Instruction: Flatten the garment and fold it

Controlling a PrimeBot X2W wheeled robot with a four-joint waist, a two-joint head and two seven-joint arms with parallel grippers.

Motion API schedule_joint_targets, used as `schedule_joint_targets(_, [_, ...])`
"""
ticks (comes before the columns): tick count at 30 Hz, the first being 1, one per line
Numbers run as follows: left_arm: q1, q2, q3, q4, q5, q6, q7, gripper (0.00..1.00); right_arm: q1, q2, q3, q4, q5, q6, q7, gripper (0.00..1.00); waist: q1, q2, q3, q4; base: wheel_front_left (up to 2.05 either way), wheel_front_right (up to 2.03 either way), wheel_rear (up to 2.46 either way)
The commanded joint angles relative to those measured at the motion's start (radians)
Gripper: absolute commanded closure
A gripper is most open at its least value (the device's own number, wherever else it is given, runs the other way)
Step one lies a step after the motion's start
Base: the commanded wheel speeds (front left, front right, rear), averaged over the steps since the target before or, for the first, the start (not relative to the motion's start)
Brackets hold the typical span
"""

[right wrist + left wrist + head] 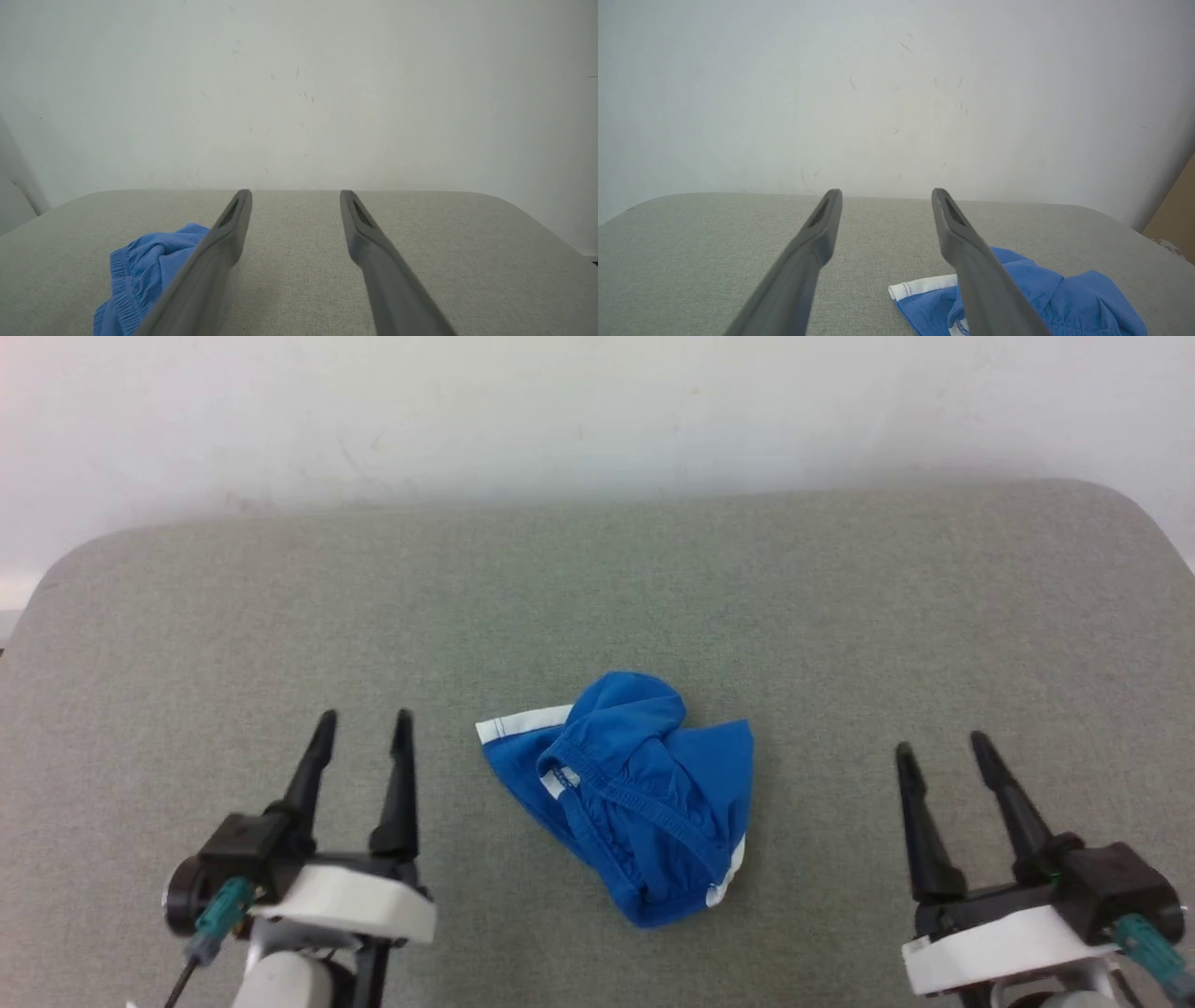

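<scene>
We're hovering with the left gripper [364,721] left of the crumpled garment [625,793] and the right gripper [941,742] right of it, both jaws spread wide, gripping nothing.

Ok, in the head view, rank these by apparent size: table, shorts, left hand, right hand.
Largest: table.
Then shorts, a crumpled heap.
Last, left hand and right hand: alike, so unranked. They are nearer the camera, so their place below the shorts is unsure.
</scene>
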Motion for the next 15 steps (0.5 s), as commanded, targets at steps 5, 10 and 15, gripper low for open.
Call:
schedule_joint_targets(5, [0.050,0.018,0.031,-0.022,0.013,-0.001,-0.004,0.00,-0.007,0.000,0.069,0.034,-0.038,-0.002,0.090,0.00,0.0000,0.0000,-0.010,0.015,0.00,0.00,0.00])
schedule_joint_targets(10, [0.073,0.019,0.039,-0.021,0.015,-0.007,-0.004,0.00,-0.053,0.000,0.203,0.103,-0.050,-0.002,0.288,0.00,0.0000,0.0000,-0.006,0.024,0.00,0.00,0.00])
schedule_joint_targets(15, [0.065,0.013,0.034,-0.015,0.015,-0.013,-0.004,0.00,-0.139,0.000,0.326,0.172,-0.045,-0.002,0.461,0.00,0.0000,0.0000,0.009,0.044,0.00,0.00,0.00])
